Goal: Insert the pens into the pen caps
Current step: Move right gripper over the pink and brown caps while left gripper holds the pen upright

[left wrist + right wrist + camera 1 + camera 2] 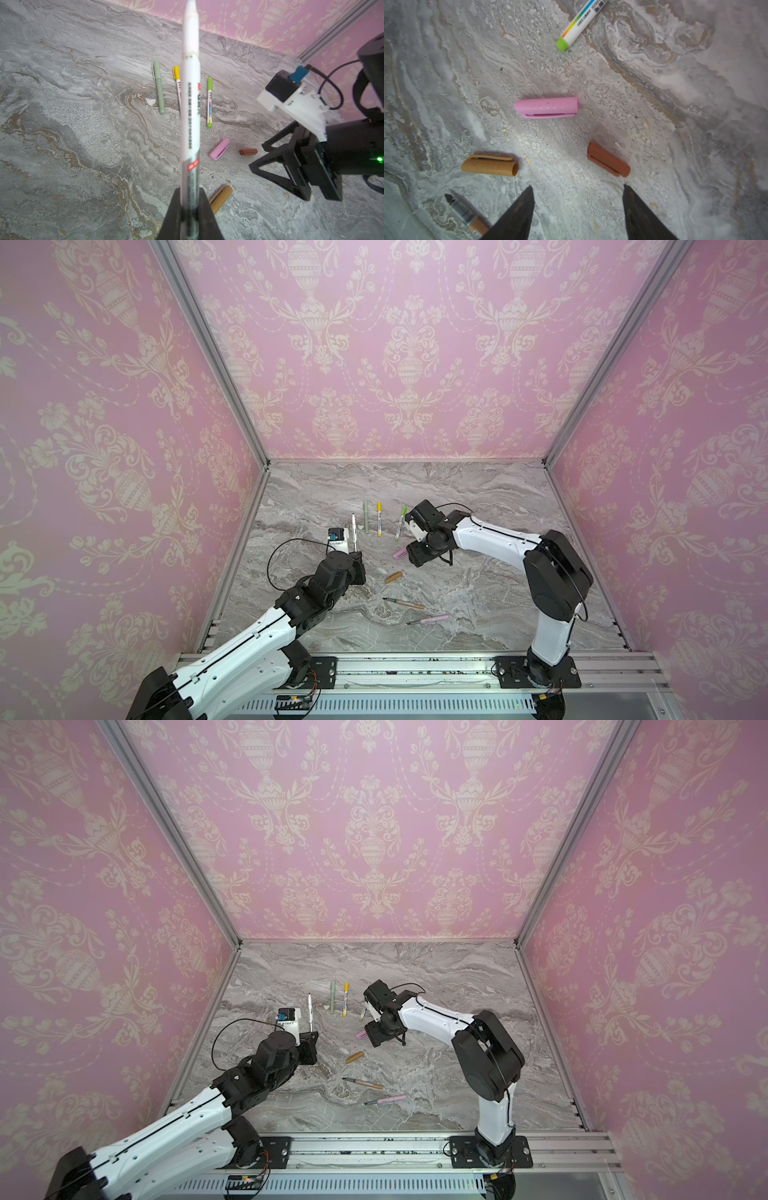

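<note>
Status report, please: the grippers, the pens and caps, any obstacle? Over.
Left gripper shut on white pen, lifted off table. Right gripper open, empty, over loose pink cap, brown cap, tan cap. No obstacle seen.

Grey marble-look tabletop (490, 506), pink walls (374, 302) with cream urn-and-flower wallpaper on three sides, aluminium posts (210, 352) in the back corners, and a slotted grey duct (395, 704) along the front rail (415, 670).

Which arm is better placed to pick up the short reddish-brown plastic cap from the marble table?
Right. The right gripper is open and empty, and the short reddish-brown plastic cap lies just ahead of its tips. The left gripper is shut on the white printed pen.
</note>
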Tool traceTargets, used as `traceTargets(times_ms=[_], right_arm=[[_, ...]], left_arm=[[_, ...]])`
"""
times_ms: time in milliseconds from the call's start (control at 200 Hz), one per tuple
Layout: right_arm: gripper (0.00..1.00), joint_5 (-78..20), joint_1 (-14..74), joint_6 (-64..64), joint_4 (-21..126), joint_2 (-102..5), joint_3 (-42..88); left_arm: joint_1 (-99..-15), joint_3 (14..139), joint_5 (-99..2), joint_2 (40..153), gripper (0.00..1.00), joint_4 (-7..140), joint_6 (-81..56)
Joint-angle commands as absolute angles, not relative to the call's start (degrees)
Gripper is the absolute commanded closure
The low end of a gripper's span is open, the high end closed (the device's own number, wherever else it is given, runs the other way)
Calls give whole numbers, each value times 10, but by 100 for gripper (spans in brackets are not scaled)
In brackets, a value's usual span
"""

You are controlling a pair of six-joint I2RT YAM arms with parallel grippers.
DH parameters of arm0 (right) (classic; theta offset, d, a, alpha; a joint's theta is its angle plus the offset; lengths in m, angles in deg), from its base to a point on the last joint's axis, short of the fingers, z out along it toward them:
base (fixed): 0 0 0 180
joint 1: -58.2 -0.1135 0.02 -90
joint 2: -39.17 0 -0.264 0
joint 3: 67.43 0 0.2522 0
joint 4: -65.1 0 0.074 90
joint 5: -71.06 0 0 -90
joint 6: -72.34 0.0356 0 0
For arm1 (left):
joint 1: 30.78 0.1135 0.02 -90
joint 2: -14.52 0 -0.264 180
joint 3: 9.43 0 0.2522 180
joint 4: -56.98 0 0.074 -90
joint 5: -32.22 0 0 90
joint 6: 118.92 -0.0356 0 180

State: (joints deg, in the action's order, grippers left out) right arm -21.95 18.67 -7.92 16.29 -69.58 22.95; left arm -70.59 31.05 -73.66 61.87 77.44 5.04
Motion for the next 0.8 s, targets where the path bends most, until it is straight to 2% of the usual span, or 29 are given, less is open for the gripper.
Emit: traceTargets(times_ms=[0, 796], right_arm=[[31, -226, 185, -120, 141, -726, 256], [33, -229, 190, -125, 162, -789, 272]], left_arm=[[-699, 299, -750, 611, 100, 770, 56], [-695, 308, -745, 619, 100, 769, 62]])
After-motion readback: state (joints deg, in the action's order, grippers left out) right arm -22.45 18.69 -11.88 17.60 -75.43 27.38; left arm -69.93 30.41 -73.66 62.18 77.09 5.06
